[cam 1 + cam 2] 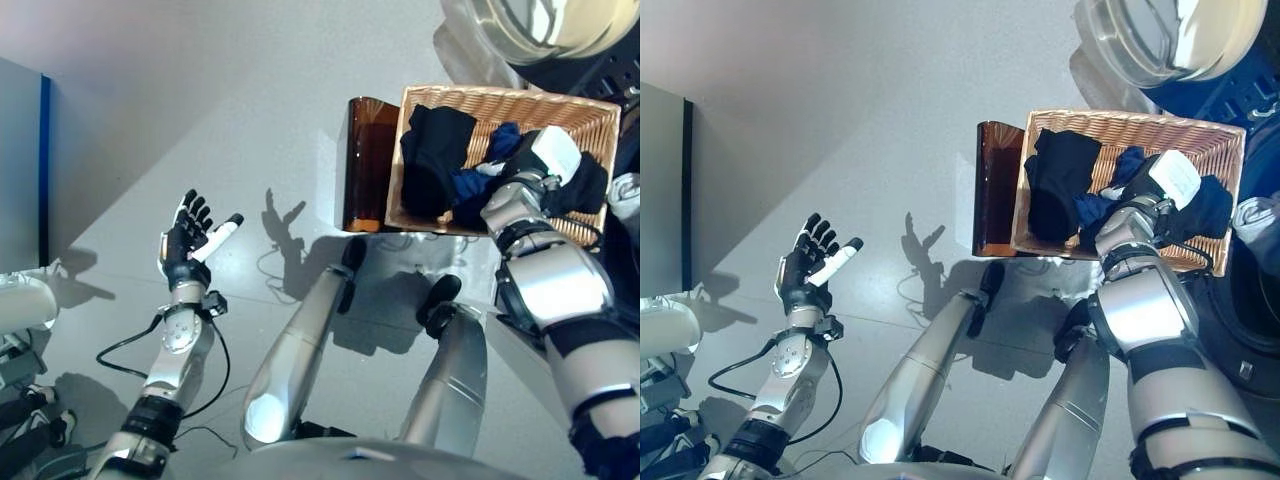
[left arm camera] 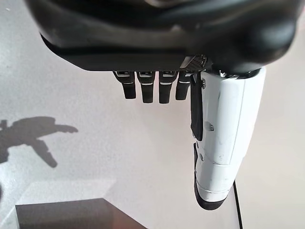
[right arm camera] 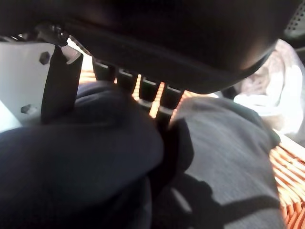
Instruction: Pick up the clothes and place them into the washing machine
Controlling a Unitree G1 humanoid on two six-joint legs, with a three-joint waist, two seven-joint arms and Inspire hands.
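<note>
A shallow wicker basket point(image 1: 500, 96) rests on a dark brown box point(image 1: 366, 165) beside the washing machine. It holds black clothes point(image 1: 435, 150) and a blue garment point(image 1: 500, 143). My right hand point(image 1: 550, 158) is down in the basket's right half, pressed into the dark clothes point(image 3: 95, 157); the cloth hides the end of the hand. My left hand point(image 1: 187, 245) is open and empty, raised over the bare floor far left of the basket; it also shows in the left wrist view point(image 2: 224, 129).
The washing machine's round door point(image 1: 530, 25) stands open past the basket, with the dark opening point(image 1: 1252, 290) to the right. A light cloth point(image 1: 625, 195) lies at that opening. A grey cabinet with a blue edge point(image 1: 20, 160) stands at the far left.
</note>
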